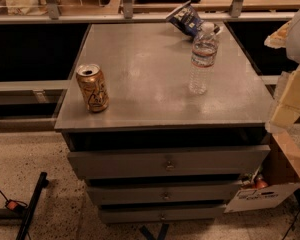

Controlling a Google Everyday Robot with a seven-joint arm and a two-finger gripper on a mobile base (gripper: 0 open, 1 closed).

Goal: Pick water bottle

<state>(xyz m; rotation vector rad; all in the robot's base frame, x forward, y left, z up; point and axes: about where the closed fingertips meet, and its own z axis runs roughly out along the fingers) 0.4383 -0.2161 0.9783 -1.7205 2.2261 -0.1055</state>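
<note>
Gripper [286, 109] beside cabinet [140, 79] edge; water bottle [203, 59] apart.

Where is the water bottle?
The slim clear plastic water bottle stands right of centre on the grey metal cabinet top, before a blue bag; the cream end effector is at the view's right edge.

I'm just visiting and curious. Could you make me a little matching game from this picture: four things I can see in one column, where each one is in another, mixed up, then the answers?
Things:
1. water bottle
2. gold can
3. blue bag
4. gripper

Places:
A. near the front left corner of the cabinet top
B. at the picture's right edge, beside the cabinet top
C. standing upright, right of the middle
D. lying at the back edge

Pairs: 1-C, 2-A, 3-D, 4-B
</note>
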